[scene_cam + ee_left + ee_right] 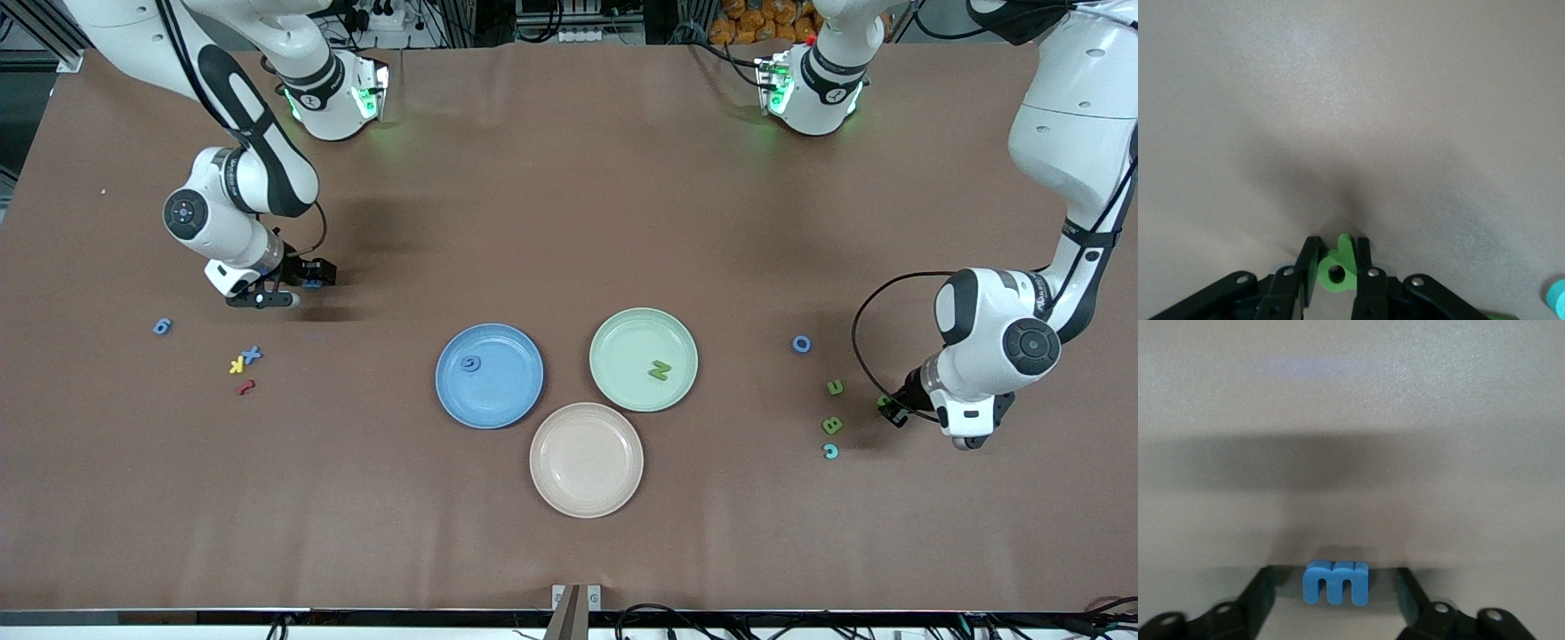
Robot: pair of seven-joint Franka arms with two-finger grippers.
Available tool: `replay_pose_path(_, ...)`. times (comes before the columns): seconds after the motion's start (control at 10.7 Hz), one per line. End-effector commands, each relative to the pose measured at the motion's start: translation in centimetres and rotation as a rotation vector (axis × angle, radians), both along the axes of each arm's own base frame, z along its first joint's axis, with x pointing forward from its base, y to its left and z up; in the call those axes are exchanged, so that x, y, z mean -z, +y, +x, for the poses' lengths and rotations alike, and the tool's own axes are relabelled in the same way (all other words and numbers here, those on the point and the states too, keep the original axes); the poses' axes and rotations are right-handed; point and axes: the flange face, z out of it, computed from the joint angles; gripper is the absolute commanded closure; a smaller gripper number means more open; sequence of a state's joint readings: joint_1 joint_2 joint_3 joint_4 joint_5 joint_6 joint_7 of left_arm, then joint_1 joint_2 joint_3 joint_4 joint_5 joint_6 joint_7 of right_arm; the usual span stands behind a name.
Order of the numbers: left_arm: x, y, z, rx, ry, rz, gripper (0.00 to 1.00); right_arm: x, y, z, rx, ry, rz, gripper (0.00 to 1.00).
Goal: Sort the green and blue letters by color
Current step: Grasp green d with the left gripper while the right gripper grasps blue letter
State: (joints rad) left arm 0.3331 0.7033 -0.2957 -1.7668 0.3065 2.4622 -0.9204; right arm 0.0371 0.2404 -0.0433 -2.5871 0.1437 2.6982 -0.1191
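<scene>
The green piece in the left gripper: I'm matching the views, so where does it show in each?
Front view: green piece at the left gripper, near the green letters.
Left wrist view: clamped between the fingers.
Right wrist view: not in it.
Shared landmark: brown table.

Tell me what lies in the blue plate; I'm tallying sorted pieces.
One small blue letter lies in the blue plate, nothing else; what the plate covers cannot be seen.

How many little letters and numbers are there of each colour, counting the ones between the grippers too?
Blue pieces: 5
Green pieces: 4
Turquoise piece: 1
Yellow piece: 1
Red piece: 1
Total: 12
</scene>
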Motion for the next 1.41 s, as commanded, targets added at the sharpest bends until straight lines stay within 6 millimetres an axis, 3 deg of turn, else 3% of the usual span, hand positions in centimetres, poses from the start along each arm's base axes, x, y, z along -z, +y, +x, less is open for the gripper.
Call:
replay_pose_path(0.0, -1.9, -0.8, 0.4, 0.051, -0.023, 0.005, 1.00, 0.1, 0.4, -0.4, 0.018, -0.005, 0.006, 1.00)
replay_pose_path(0.28, -4.3, -3.6, 0.5, 0.098, -0.011, 0.027, 1.00, -0.5, 0.5, 0.0, 0.016, -0.012, 0.008, 1.00)
replay_pose_path(0.47, -6.1, -7.0, 0.2, 0.144, 0.005, 0.038, 1.00, -1.6, 1.3, 1.4, 0.004, -0.034, 0.013, 1.00)
replay_pose_path(0.66, -7.2, -11.3, -0.2, 0.197, 0.012, 0.044, 1.00, -3.6, 3.4, 4.2, 0.012, -0.046, 0.021, 1.00)
replay_pose_path(0.84, -8.2, -18.0, -1.5, 0.229, 0.030, 0.011, 1.00, -6.1, 7.2, 7.6, 0.053, -0.089, 0.051, 1.00)
replay_pose_path(1.03, -8.8, -25.3, -3.0, 0.184, 0.033, -0.028, 1.00, -7.4, 11.7, 10.4, 0.167, -0.117, 0.164, 1.00)
replay_pose_path(1.22, -9.1, -31.2, -4.2, 0.126, 0.029, -0.059, 1.00, -8.7, 16.7, 13.4, 0.237, -0.121, 0.265, 1.00)
replay_pose_path(1.31, -9.3, -33.1, -4.7, 0.093, 0.029, -0.071, 1.00, -9.5, 18.9, 14.9, 0.280, -0.135, 0.290, 1.00)
